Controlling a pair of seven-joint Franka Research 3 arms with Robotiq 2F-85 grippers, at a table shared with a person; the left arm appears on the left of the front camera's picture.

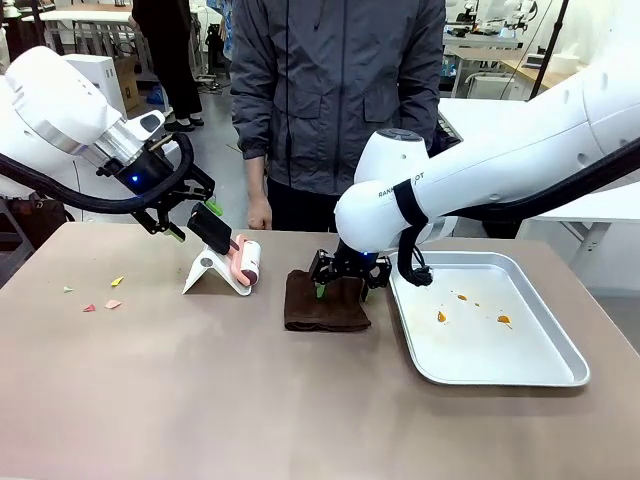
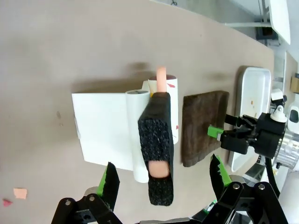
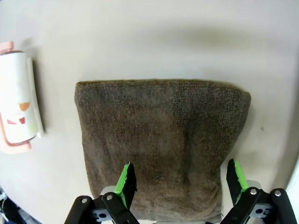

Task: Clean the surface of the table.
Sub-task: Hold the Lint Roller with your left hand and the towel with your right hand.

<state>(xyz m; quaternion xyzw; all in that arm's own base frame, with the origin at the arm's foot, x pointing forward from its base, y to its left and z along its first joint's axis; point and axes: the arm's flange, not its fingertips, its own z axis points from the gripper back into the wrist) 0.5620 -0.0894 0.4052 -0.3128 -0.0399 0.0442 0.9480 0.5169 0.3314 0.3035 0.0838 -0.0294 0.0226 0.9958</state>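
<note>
The brownish-tan table (image 1: 250, 400) carries a folded dark brown towel (image 1: 325, 300) at its middle. My right gripper (image 1: 345, 282) hangs open just above the towel (image 3: 163, 135), its green-padded fingers (image 3: 126, 179) spread over the cloth's far part. To the left, a lint roller (image 1: 245, 262) rests on a white stand (image 1: 212, 270). Its black foam handle (image 2: 159, 154) lies between the spread fingers of my left gripper (image 2: 163, 179), with a gap on each side. My left gripper (image 1: 195, 215) is open. Small coloured paper scraps (image 1: 100, 297) lie on the table's left part.
A silver metal tray (image 1: 540, 370) with a few orange bits sits on the right, beside the towel. A person in a grey jacket (image 1: 335, 90) stands at the far edge, one hand (image 1: 260, 212) hanging near the roller. The table's front half is bare.
</note>
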